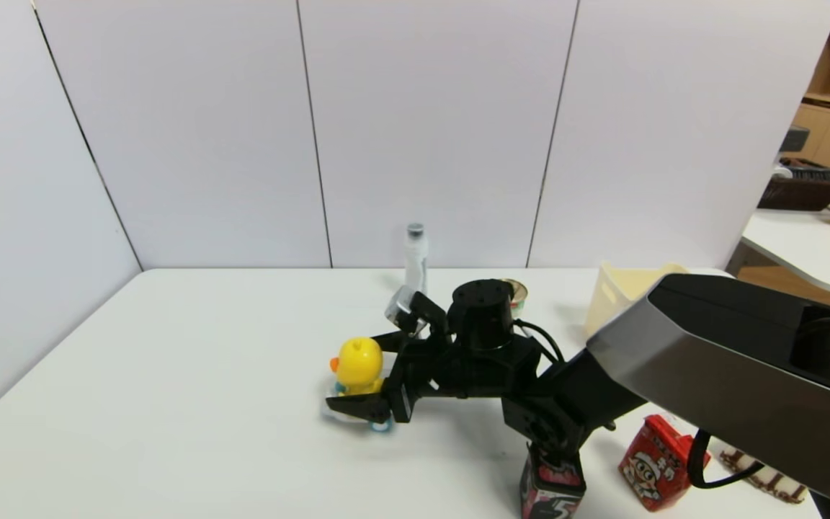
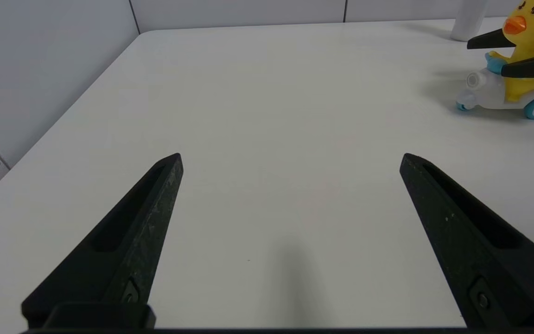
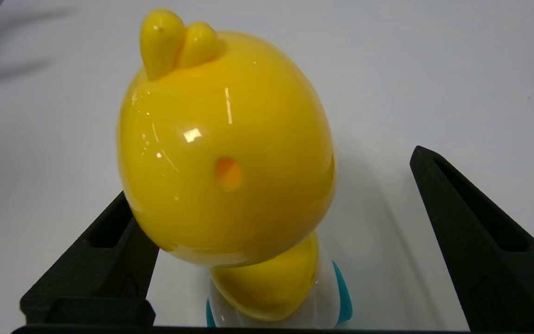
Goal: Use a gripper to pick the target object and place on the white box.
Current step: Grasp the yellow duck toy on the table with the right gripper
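The duck [image 1: 358, 365] stands on the worktop [image 1: 192, 375] between the spread fingers of the right tool [image 1: 372, 375], one finger on each side, neither closed on it. The white box [image 1: 620, 295] sits well behind, contents hidden. The left tool [image 2: 290, 162] hovers wide apart over bare worktop.

A "5" shows on the black-pink carton [image 1: 550, 494]

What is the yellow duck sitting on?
The duck rides a white cart with blue wheels, standing on the table. The right pincer, open, straddles it and hides part of the cart.
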`<state>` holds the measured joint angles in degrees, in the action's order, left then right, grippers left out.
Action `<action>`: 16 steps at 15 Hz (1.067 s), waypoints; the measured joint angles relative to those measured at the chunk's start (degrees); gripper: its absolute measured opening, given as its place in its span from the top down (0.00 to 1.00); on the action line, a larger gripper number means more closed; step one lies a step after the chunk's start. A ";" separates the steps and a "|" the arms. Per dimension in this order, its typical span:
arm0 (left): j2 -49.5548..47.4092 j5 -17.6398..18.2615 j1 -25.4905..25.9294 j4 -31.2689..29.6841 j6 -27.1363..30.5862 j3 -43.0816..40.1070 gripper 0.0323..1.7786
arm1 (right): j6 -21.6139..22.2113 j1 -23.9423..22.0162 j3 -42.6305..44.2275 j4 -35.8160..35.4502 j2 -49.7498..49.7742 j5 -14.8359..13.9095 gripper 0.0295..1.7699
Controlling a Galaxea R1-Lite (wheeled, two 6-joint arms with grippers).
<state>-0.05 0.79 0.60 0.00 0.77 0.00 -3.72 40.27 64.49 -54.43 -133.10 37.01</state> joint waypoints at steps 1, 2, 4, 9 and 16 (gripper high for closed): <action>0.00 0.00 0.00 0.00 0.00 0.00 0.05 | 0.06 0.00 0.17 0.00 -0.17 0.02 0.04; 0.00 0.00 0.00 0.00 0.00 0.00 0.05 | 0.09 0.00 0.43 0.00 -0.32 0.02 0.04; 0.00 -0.02 0.00 0.00 0.02 0.00 0.05 | 0.15 -0.06 0.87 0.00 -0.61 0.02 0.04; 0.00 0.00 0.02 0.00 0.00 0.00 0.05 | 0.78 -0.20 1.80 -0.02 -0.98 -0.09 0.04; -0.02 0.00 0.00 0.00 0.02 0.02 0.05 | 1.24 -0.13 2.02 0.00 -1.06 -0.07 0.04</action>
<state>-0.07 0.79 0.60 0.00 0.79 0.02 -2.47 40.13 66.51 -54.43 -134.16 36.94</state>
